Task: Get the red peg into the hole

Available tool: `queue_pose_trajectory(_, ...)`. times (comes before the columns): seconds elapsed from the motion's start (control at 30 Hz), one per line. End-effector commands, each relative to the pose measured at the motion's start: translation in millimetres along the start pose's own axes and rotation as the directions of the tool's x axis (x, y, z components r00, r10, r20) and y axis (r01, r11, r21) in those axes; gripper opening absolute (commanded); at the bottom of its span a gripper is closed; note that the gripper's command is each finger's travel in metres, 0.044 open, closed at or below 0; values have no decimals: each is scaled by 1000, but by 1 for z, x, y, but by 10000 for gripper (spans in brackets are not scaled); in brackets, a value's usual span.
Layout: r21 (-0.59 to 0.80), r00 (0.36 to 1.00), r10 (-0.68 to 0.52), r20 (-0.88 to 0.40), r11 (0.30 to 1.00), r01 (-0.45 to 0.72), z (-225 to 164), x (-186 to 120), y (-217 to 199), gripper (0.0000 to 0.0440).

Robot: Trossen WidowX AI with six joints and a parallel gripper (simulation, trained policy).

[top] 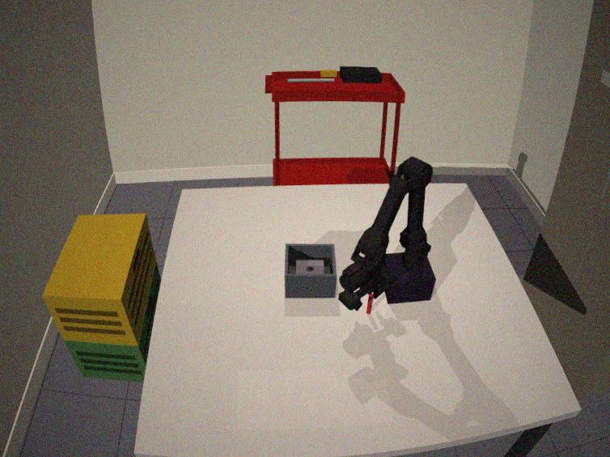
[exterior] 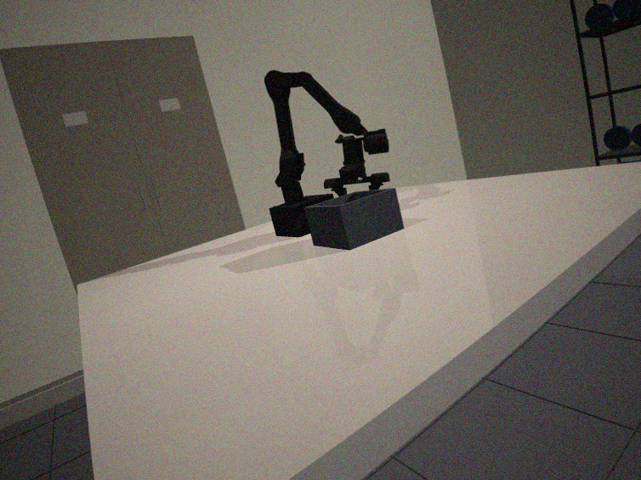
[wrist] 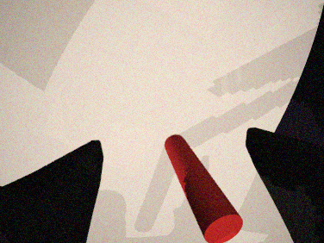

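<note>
The red peg (top: 369,304) (wrist: 199,185) stands upright on the table, right of the grey box in the top view. My gripper (wrist: 177,144) is open, with one finger on each side of the peg and a gap on both sides in the wrist view. The upper part of the peg is between the fingers. The arm partly covers the peg in the top view. The open grey box (top: 310,286) (exterior: 374,218) has a pale plate (top: 318,264) with a dark hole at its bottom. In the exterior view the box hides the peg and the fingertips.
The arm's dark base block (top: 413,282) (exterior: 287,221) stands close to the right of the peg in the top view. The white table (top: 203,349) (exterior: 213,367) bears everything. A red cart (top: 331,169) stands beyond the table, and yellow and green crates (top: 96,258) stand to its left in the top view.
</note>
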State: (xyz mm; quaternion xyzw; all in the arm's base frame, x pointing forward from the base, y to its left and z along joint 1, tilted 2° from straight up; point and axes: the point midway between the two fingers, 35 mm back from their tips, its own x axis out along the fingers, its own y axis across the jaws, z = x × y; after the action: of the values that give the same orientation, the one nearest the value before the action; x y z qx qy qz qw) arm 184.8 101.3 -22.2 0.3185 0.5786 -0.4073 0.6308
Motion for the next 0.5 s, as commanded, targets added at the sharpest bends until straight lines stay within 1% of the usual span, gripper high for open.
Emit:
queue_pose_trajectory(0.0, 12, 1000, -13, -17, 1000, 13, -4, 9, -5, 275)
queue_pose_trajectory(0.33, -8, 996, -34, -86, 999, 34, -8, 9, -2, 15)
queue_pose_trajectory(0.37, -10, 995, -37, -94, 999, 36, -8, 8, -2, 0)
queue_pose_trajectory(0.47, -24, 997, -22, -76, 1000, 20, -3, 4, 1, 0)
